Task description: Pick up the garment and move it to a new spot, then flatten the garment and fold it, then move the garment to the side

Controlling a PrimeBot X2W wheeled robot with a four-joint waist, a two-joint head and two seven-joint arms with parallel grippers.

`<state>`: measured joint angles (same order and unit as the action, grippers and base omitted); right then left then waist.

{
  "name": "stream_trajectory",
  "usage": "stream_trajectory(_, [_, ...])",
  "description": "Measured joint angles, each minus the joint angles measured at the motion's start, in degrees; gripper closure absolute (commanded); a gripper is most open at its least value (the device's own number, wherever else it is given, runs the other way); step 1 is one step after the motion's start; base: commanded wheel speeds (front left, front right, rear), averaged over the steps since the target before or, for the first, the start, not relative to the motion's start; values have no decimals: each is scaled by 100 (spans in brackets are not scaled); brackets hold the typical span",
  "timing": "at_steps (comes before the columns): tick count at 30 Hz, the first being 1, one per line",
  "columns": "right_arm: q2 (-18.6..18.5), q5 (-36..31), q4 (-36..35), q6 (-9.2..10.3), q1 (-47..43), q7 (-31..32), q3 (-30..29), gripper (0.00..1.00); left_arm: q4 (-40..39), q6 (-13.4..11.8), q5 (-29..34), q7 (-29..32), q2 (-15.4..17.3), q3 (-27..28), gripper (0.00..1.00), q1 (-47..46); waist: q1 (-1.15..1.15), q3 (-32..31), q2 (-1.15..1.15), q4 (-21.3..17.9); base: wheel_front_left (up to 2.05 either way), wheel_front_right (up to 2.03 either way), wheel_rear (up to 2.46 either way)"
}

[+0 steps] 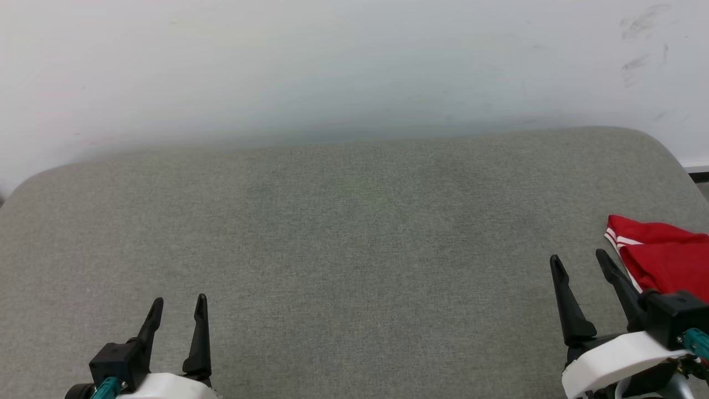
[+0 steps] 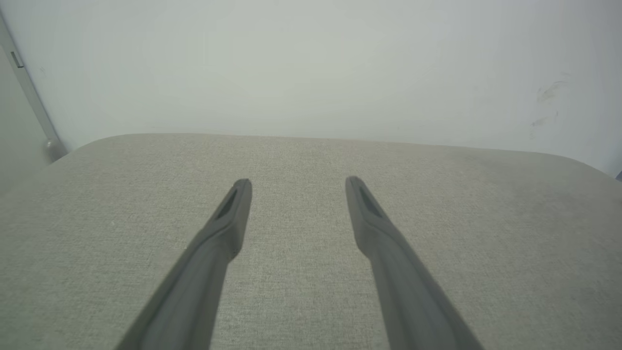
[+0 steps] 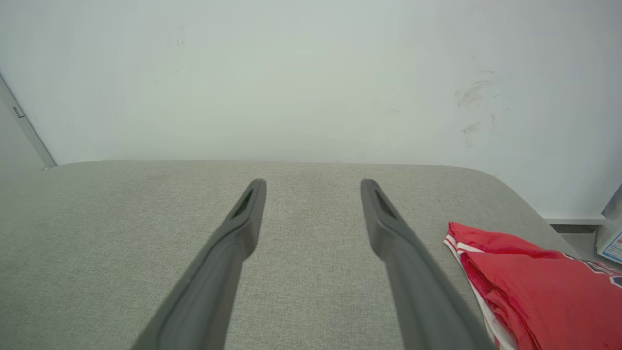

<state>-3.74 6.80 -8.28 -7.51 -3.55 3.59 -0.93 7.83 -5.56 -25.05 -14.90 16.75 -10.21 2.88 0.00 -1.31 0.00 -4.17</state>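
Observation:
The garment (image 1: 662, 257), a red jersey with white stripe trim, lies folded at the right edge of the grey padded surface (image 1: 354, 233). In the right wrist view the garment (image 3: 534, 287) sits low on the right, a dark printed mark at its far edge. My right gripper (image 1: 580, 259) stands open just left of it, touching nothing; its fingers (image 3: 243, 218) are spread over bare fabric. My left gripper (image 1: 178, 302) is open at the lower left, far from the garment, and its fingers (image 2: 233, 214) are empty.
A white wall (image 1: 354, 66) with a few dark scuffs rises right behind the padded surface. The surface's rounded right corner (image 1: 659, 147) drops off near the garment. A white paper or box (image 3: 613, 243) lies beyond that edge.

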Motion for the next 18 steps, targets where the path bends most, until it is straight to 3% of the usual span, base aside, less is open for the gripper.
stream_trajectory(6, [10,0,-18,0,-2,9,-16,0,-78,-3,124,-1,13,31,0,-26,0,10,0,11,0,0,0])
stream_trajectory(7, [10,2,0,0,-3,22,-16,100,-69,-2,136,2,10,31,100,-19,0,12,0,12,0,0,0])
stream_trajectory(11, [13,45,227,0,-62,42,-3,100,126,1,105,30,-118,-32,100,112,0,14,0,15,0,0,0])
stream_trajectory(18, [13,840,419,0,-53,42,-12,100,193,112,-514,223,-237,102,100,120,0,22,0,38,0,0,0])
